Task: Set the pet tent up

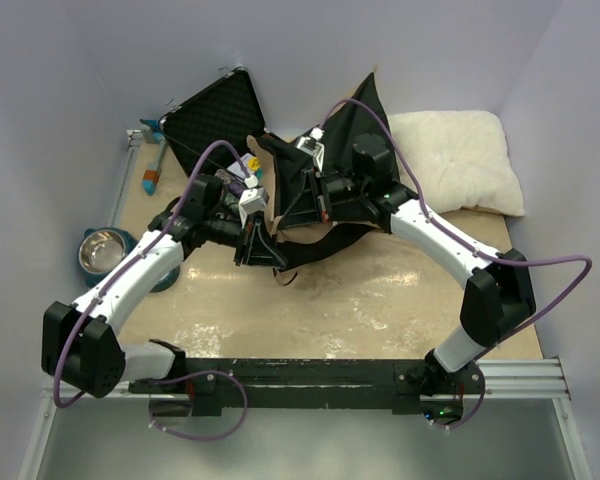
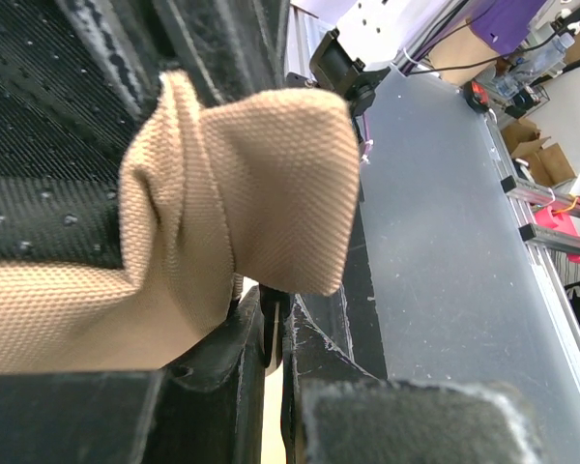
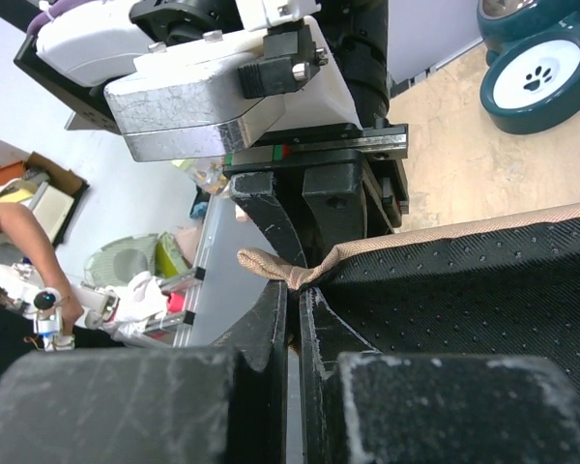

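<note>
Here, the left gripper [image 2: 275, 311] and right gripper [image 3: 292, 302] each pinch the fabric edge of the pet tent [image 1: 352, 125], slumped mid-tabletop toward the far edge; spread your grips evenly, gently.

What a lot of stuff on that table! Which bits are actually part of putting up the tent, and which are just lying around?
Part of the job: pet tent; left gripper and right gripper, both pinching its tan fabric.

Just lying about: white pillow; black case; teal pet bowl; blue-and-orange stick.
</note>
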You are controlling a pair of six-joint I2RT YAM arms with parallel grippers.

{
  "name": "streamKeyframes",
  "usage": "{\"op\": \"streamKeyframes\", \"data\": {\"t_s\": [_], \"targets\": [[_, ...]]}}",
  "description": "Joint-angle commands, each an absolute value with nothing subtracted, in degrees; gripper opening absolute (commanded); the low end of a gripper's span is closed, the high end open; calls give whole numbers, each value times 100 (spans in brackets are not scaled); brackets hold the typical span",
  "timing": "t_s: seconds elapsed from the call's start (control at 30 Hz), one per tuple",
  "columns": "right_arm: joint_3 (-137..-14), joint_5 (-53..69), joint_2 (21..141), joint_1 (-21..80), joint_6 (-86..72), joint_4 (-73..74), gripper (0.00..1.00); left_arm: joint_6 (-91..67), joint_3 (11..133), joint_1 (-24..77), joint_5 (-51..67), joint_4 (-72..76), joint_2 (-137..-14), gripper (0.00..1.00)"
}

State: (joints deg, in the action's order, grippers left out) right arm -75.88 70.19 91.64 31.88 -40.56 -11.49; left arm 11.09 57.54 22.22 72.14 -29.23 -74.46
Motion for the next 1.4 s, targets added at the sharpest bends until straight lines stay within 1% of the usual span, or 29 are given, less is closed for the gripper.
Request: {"op": "streamKeyframes", "data": {"t_s": [0.0, 0.23, 0.37, 0.63, 0.97, 1.23, 1.37], "targets": [[-8077, 6943, 8516, 3173, -3640, -1962, 0, 659, 5370, 2347, 6442, -4649, -7840, 0], [-8305, 7022, 8631, 3208, -2357, -512, 0, 686, 5370, 2347, 6460, -4676, -7796, 0], [-8349, 6988, 8657, 3208, -1909, -63, 0, 712, 5379, 2347, 6512, -4685, -7743, 0], [-8569, 6847, 8964, 3208, -616, 1361, 0, 835, 5502, 2347, 6715, -4763, -7664, 0], [-8692, 6732, 9132, 3261, -422, 1485, 0, 897, 5590, 2373, 6821, -4843, -7664, 0], [-8675, 6601, 9114, 3515, -369, 1477, 0, 870, 5739, 2382, 6864, -4799, -7734, 0], [-8692, 6565, 9114, 3516, -107, 1739, 0, 896, 5757, 2382, 6855, -4825, -7708, 0]]}}
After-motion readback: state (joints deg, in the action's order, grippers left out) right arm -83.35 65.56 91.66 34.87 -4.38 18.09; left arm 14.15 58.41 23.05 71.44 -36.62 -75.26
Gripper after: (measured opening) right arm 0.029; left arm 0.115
